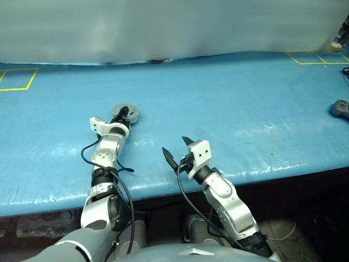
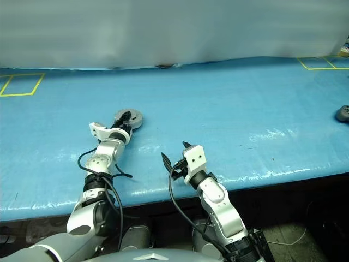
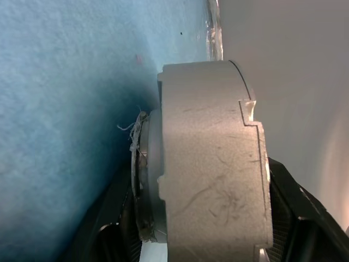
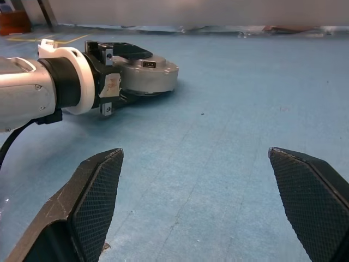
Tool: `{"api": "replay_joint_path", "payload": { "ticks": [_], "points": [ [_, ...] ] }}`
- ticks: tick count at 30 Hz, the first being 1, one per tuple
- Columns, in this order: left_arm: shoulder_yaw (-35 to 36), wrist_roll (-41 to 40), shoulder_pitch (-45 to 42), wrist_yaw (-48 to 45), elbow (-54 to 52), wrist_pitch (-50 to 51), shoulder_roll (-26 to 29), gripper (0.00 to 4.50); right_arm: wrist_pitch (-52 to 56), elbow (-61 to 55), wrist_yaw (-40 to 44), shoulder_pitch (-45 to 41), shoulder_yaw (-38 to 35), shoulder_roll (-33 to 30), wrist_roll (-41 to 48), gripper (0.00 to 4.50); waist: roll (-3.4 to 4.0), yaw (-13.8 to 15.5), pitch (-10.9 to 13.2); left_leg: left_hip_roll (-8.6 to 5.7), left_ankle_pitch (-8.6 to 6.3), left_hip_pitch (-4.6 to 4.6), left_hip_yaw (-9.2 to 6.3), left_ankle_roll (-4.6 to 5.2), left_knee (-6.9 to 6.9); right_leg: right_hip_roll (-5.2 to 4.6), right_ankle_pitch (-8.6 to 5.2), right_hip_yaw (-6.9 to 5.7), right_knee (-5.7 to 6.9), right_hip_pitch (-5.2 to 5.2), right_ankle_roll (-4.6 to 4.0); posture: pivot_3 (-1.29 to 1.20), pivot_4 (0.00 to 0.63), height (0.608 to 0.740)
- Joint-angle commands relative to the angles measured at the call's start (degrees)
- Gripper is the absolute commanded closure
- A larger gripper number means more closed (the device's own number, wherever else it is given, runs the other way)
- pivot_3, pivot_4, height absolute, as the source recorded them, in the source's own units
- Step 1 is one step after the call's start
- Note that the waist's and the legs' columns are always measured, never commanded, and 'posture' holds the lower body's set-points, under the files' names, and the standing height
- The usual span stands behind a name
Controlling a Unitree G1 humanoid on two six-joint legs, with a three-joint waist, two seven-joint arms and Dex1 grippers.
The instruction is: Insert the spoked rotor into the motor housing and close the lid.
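Observation:
The motor housing [image 1: 133, 115] is a round silver drum seen low against the blue table, left of centre. In the left wrist view its scratched side wall [image 3: 212, 158] carries a stepped seam, so the lid seems to sit closed on it. My left gripper [image 1: 124, 113] is letting go of the drum, one black finger [image 4: 128, 51] across its top and the other under it. I cannot tell whether the drum rests on the table or hangs just above it. The spoked rotor is hidden. My right gripper [image 1: 174, 144] is open and empty near the table's front edge, pointing toward the drum [image 4: 150, 73].
The blue table cover [image 1: 229, 109] stretches wide to the right and back. Yellow tape squares mark the far left [image 1: 16, 79] and far right [image 1: 316, 57]. A small grey device [image 1: 340, 108] lies at the right edge. A pale sheet hangs behind the table.

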Motion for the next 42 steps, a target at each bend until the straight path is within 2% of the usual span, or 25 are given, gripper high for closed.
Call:
{"api": "replay_joint_path", "payload": {
  "ticks": [1,5,6,15,22,25,28,31,34,39,42],
  "points": [
    [1.0,1.7,-1.1,1.0,0.7,-0.4,-0.2,1.33,-1.1,-1.1,0.2,0.6,-0.8,0.6,-0.9,0.0,0.0,0.0,0.0,0.0,0.0,0.02,0.0,0.0,0.01,0.0,-0.01,0.0,0.0,0.03,-0.01,0.0,0.15,0.74],
    [1.1,2.6,0.9,3.0,-1.4,1.3,-1.0,0.17,-0.7,-1.0,0.5,0.9,-0.9,1.2,-1.5,0.0,0.04,-0.2,0.0,0.0,0.0,0.17,0.01,0.0,0.06,-0.02,-0.02,0.02,0.02,0.18,-0.04,0.0,0.15,0.74],
    [1.0,2.6,1.8,3.5,-2.6,1.9,-1.2,0.04,-0.6,-0.9,0.6,0.9,-0.8,1.3,-1.6,0.0,0.06,-0.3,0.0,0.0,0.0,0.19,0.01,0.0,0.08,-0.01,-0.01,0.02,0.03,0.2,-0.05,0.0,0.15,0.74],
    [0.0,1.0,14.6,11.3,-18.5,12.2,-4.1,0.04,0.1,-0.6,1.3,0.8,-1.1,2.0,-2.0,0.0,0.28,-0.6,-0.2,0.03,-0.04,0.29,0.1,0.03,-0.01,-0.01,-0.01,0.13,0.01,0.23,-0.08,0.0,0.15,0.74],
    [-1.4,-4.3,26.2,16.3,-31.8,20.9,-4.5,0.04,0.7,-0.6,2.0,1.0,-1.7,2.0,-1.8,0.0,0.5,-0.8,-0.4,0.05,-0.07,0.67,0.2,0.0,-0.02,-0.02,-0.09,0.2,0.03,0.55,-0.2,0.0,0.15,0.74],
    [-2.0,-6.2,29.3,17.2,-35.2,22.8,-4.3,0.04,0.8,-0.4,2.4,0.9,-1.9,1.9,-1.7,0.0,0.53,-0.8,-0.4,0.08,-0.13,1.04,0.19,-0.09,-0.02,-0.02,-0.13,0.19,0.01,0.67,-0.24,0.0,0.15,0.74],
    [-6.0,-4.3,33.0,12.8,-39.8,25.5,-1.2,0.04,0.9,-0.3,2.8,0.6,-2.2,1.8,-1.6,0.0,0.58,-1.0,-0.5,0.09,-0.19,1.11,0.18,-0.17,-0.02,-0.04,-0.15,0.19,0.0,0.55,-0.25,0.0,0.15,0.74],
    [-13.5,4.5,36.5,5.1,-44.6,23.2,4.3,0.04,0.9,-0.3,3.3,0.5,-2.8,1.7,-1.3,0.0,0.56,-1.2,-0.5,0.1,-0.24,1.05,0.21,-0.22,-0.06,-0.04,-0.18,0.21,-0.01,0.43,-0.3,0.0,0.15,0.74],
    [-18.1,10.7,38.9,-1.2,-47.5,19.0,7.2,0.04,0.3,-0.3,3.4,0.8,-3.7,1.5,-1.4,0.0,0.56,-1.2,-0.5,0.1,-0.26,1.04,0.34,-0.26,-0.3,-0.06,-0.24,0.27,-0.03,0.32,-0.41,0.0,0.15,0.74],
    [-28.1,32.7,42.2,-9.0,-49.0,0.8,12.2,0.04,-1.1,-0.6,2.2,2.5,-6.0,1.9,-1.0,0.0,0.54,-1.1,-0.5,0.17,-0.24,0.93,0.6,-0.26,-0.9,-0.03,-0.38,0.42,-0.03,0.14,-0.63,0.0,0.15,0.74],
    [-31.1,41.3,43.1,-10.5,-47.7,-7.4,12.9,0.04,-2.3,-1.1,2.5,3.7,-7.3,1.9,-0.6,0.0,0.48,-0.8,-0.4,0.23,-0.25,0.87,0.6,-0.27,-1.04,0.02,-0.54,0.4,-0.01,0.03,-0.71,0.0,0.15,0.74]
  ]
}}
